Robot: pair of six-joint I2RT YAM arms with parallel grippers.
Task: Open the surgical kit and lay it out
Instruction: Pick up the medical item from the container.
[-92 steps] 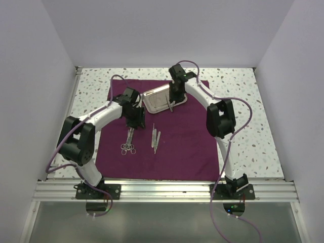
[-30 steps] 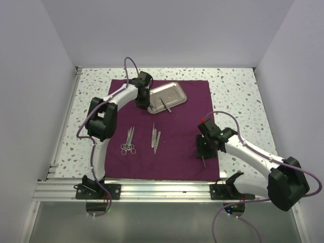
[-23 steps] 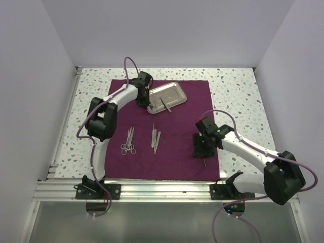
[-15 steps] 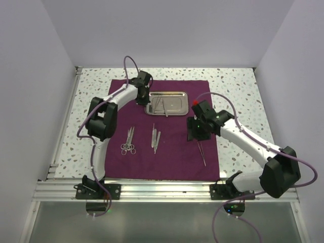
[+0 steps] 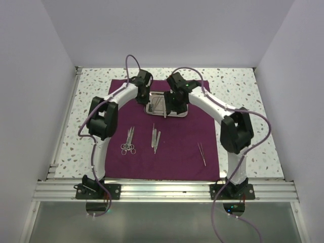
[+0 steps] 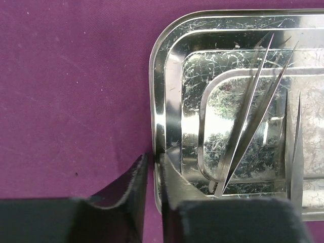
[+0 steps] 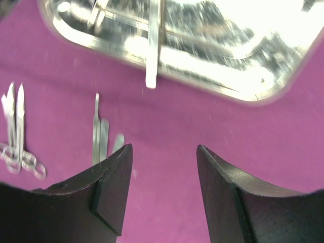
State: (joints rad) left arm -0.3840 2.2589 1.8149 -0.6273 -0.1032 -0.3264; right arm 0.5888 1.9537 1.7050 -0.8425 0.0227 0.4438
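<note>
The dark purple cloth (image 5: pixel 177 142) lies spread flat on the table. The steel tray (image 5: pixel 174 114) sits at its far middle. My left gripper (image 5: pixel 146 98) is shut on the tray's left rim (image 6: pixel 167 76); its jaws (image 6: pixel 154 159) pinch the edge. Thin tweezers (image 6: pixel 253 111) lie inside the tray. My right gripper (image 5: pixel 178 105) hovers open and empty above the tray's near edge (image 7: pixel 228 86), its jaws (image 7: pixel 164 152) wide apart over the cloth. One tool (image 7: pixel 153 45) sticks out over the tray's rim. Scissors and forceps (image 5: pixel 129 142), tweezers (image 5: pixel 155 137) and one more thin tool (image 5: pixel 202 153) lie on the cloth.
The speckled tabletop (image 5: pixel 243 101) surrounds the cloth. White walls close in on three sides. A metal rail (image 5: pixel 162 191) with both arm bases runs along the near edge.
My right gripper laid a thin tool on the cloth's right side, let go and swung back over the tray. The tray, held by my left gripper, turned square to the cloth.
</note>
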